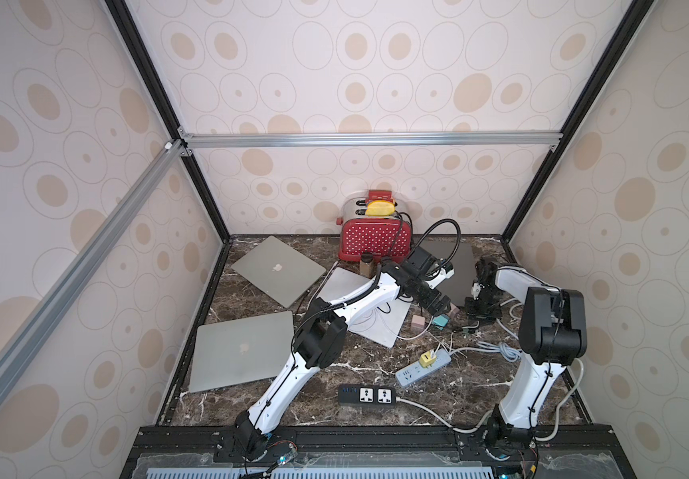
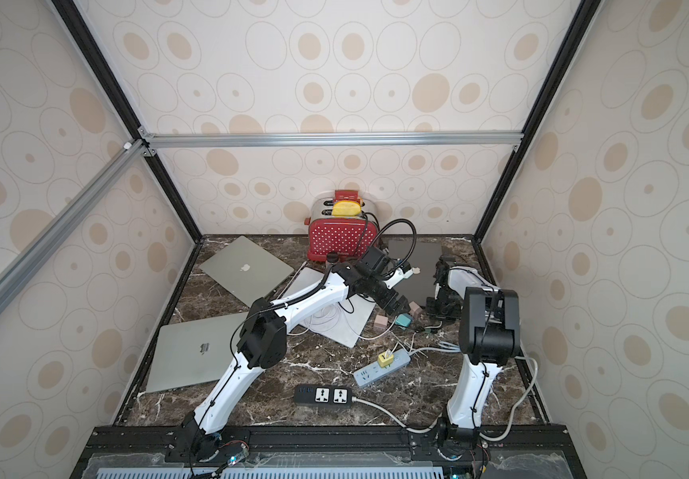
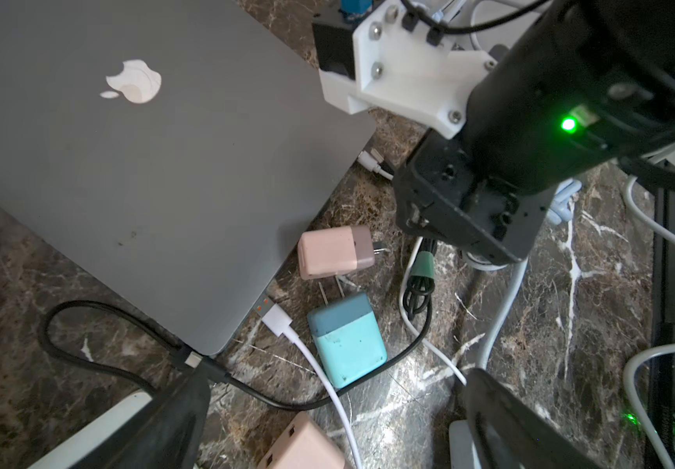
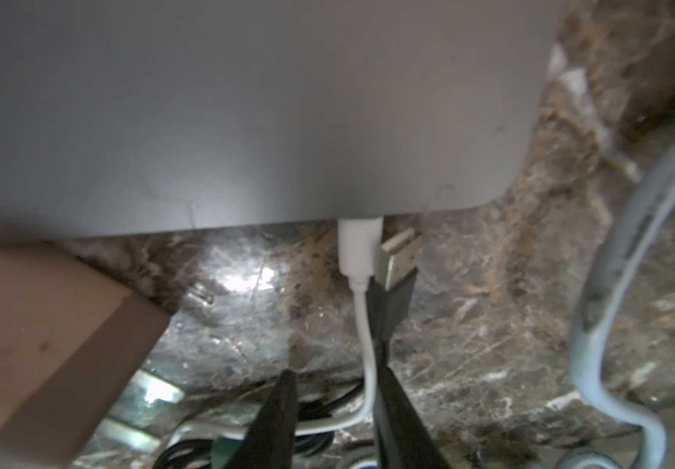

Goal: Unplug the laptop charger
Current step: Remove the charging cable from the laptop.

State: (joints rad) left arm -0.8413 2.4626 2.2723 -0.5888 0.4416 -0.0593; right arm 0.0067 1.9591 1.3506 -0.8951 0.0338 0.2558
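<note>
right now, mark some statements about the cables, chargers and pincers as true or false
1. The white cable connector is plugged into the edge of the dark grey laptop. True.
2. The black USB plug beside it is plugged in too. False: it lies loose on the brown marble tabletop, its metal tip bare.
3. The left pincer is shut on the teal block charger. False: its jaws stand wide open and hold nothing.
4. A yellow adapter sits in the pale blue power strip. True.
</note>
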